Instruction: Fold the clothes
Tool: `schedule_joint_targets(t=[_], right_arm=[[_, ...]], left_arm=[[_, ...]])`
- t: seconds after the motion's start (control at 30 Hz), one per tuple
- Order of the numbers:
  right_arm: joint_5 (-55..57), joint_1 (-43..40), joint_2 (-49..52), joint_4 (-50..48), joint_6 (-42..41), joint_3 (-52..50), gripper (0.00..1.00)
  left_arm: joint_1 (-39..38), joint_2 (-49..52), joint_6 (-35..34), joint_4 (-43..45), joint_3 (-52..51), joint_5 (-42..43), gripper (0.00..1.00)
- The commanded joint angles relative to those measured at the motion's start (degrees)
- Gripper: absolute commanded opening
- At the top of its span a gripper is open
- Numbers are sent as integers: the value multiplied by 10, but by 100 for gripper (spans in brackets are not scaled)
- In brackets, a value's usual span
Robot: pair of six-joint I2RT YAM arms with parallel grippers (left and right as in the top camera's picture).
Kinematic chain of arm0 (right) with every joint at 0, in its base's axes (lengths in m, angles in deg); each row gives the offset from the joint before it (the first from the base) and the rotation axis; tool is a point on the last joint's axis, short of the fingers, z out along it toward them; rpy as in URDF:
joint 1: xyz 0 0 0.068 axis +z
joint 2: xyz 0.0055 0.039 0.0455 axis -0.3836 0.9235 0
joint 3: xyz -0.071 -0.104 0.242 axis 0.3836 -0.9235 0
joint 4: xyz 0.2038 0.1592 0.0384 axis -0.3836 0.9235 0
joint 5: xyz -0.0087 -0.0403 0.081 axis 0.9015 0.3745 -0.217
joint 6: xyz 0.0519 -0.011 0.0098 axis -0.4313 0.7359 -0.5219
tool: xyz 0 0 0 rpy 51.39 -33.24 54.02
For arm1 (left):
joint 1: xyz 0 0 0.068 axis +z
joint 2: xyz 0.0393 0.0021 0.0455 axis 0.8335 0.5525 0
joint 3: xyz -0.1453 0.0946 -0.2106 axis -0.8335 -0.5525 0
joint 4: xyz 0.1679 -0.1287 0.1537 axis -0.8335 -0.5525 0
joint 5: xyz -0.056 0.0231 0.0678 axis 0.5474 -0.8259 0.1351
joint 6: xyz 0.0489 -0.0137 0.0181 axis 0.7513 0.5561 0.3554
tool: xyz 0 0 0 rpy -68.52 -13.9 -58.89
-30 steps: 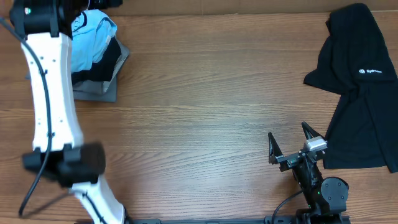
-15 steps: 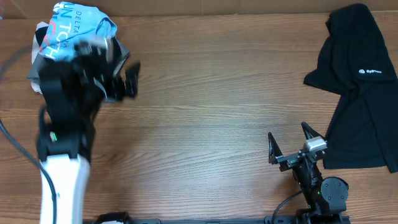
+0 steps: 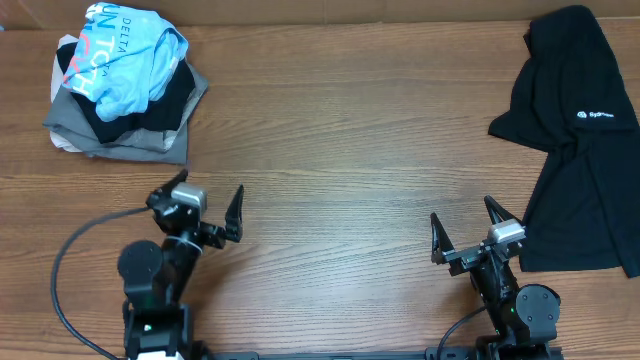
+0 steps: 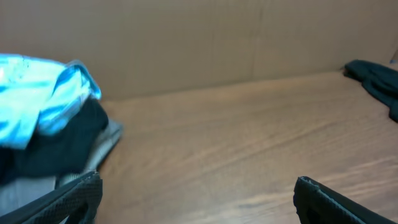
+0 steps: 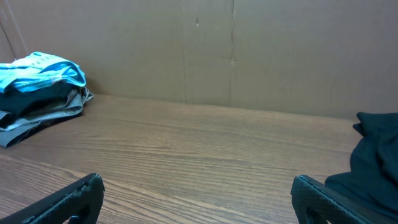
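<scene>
A pile of garments with a light-blue T-shirt [image 3: 125,55] on top and a single black garment [image 3: 585,170] lie well apart.

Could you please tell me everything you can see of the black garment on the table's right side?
The black garment is soft, matte fabric, unfolded and rumpled, lying lengthwise at the table's right edge and running out of frame. A small white logo faces up on its upper half. Nothing lies on it.
</scene>
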Motion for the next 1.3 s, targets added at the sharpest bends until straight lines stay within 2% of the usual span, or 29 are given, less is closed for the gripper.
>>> schedule_joint_targets(t=[0.0, 0.23, 0.43, 0.63, 0.73, 1.27], right_arm=[[-2, 3, -6, -3, -4, -6, 100], [-2, 3, -6, -3, -3, -6, 100], [-2, 3, -6, -3, -3, -6, 100], [-2, 3, -6, -3, -3, -6, 100], [-2, 3, -6, -3, -3, -6, 100], [-2, 3, -6, -3, -3, -6, 100]], left_arm=[[-5, -42, -10, 9, -41, -11, 100], [-5, -135, -10, 13, -111, -12, 100], [-16, -234, -10, -75, -111, -84, 100], [-38, -334, -10, -213, -111, -141, 100], [-43, -365, -6, -214, -111, -163, 100], [-41, -363, -9, -215, -111, -170, 100]])
